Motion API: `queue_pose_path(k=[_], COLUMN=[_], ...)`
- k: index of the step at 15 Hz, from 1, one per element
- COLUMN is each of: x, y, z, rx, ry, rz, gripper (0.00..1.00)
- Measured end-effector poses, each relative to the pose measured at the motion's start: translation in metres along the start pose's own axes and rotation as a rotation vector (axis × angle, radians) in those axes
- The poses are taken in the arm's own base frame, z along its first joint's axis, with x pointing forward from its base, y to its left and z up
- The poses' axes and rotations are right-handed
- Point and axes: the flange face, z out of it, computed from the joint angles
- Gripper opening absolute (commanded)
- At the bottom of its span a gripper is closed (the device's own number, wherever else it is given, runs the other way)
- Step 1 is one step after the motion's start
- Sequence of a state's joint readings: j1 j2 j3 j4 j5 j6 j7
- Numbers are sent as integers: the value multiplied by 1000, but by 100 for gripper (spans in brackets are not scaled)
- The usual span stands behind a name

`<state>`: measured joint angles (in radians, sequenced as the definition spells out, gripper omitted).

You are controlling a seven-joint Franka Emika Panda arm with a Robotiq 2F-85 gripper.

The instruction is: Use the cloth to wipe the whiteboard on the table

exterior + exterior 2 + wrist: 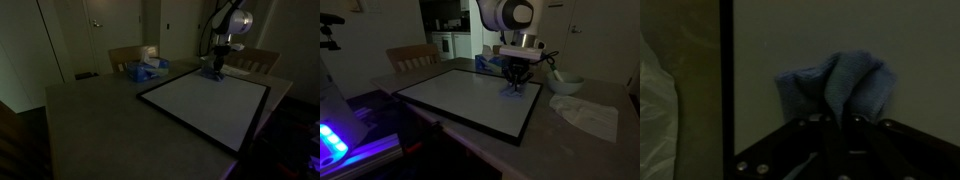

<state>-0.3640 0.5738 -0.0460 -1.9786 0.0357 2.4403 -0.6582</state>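
Observation:
A white whiteboard with a black frame [205, 105] [470, 97] lies flat on the table in both exterior views. My gripper [213, 68] [514, 82] stands over its far edge, shut on a blue cloth [211, 72] [513, 87] that is pressed on the board. In the wrist view the bunched blue cloth [840, 85] sits on the white board surface [755, 55] just ahead of the fingers [838, 122], with the board's black frame edge [726, 60] to the left.
A blue-and-white tissue box [146, 68] lies on the table beyond the board. A white bowl [565, 83] and a crumpled white cloth [588, 115] sit beside the board. Wooden chairs [125, 56] [412, 57] stand at the table edge.

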Motion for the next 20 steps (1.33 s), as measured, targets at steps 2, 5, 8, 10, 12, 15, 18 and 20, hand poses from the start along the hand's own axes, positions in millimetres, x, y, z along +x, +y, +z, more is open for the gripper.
queue_pose_path(k=[2, 5, 8, 10, 12, 15, 18, 20], x=[-13, -32, -44, -44, -44, -45, -52, -61], y=[-5, -13, -16, -17, -17, -17, -15, -14], z=[1, 8, 9, 8, 8, 9, 11, 13], rx=[8, 27, 21, 20, 20, 21, 23, 24], ry=[-16, -38, -23, -22, -22, -24, -35, -50], rz=[1, 3, 12, 12, 12, 15, 23, 26], gripper=[2, 2, 9, 9, 2, 2, 2, 2])
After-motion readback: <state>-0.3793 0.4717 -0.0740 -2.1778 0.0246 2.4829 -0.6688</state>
